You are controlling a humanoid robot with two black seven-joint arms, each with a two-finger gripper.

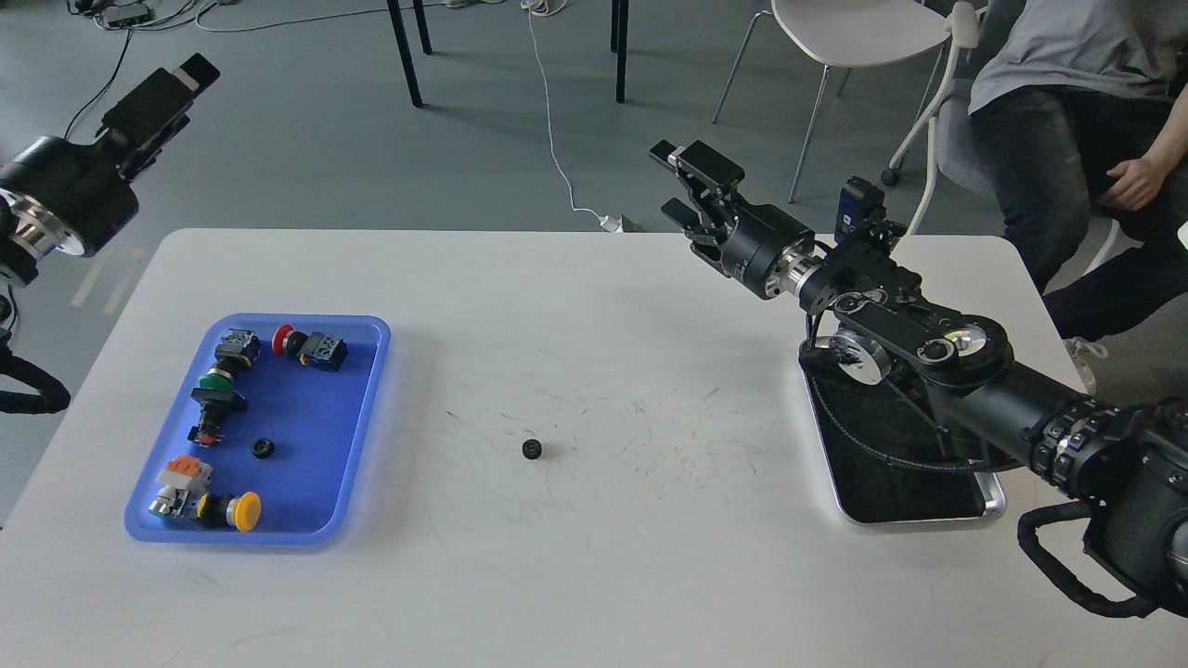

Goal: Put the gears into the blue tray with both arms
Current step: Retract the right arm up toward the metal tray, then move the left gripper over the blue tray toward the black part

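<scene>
Head view: one gear (532, 449) lay loose on the white desk (594, 575), between the blue tray (367, 408) and the steel tray (914, 515); another gear (263, 448) sat in the blue tray. Our right gripper (682, 181) hung raised, open and empty, up and right of the loose gear. Our left gripper (167, 88) stood high, well apart; its state we could not tell. In our judgement the right was clearly nearer. Grey floor, chairs and a seated person lay behind.

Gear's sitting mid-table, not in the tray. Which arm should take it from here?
Left, probably. The loose gear lies between the blue tray and the steel tray. The left gripper hangs on the blue tray's side; the right gripper is raised at the far edge.
</scene>
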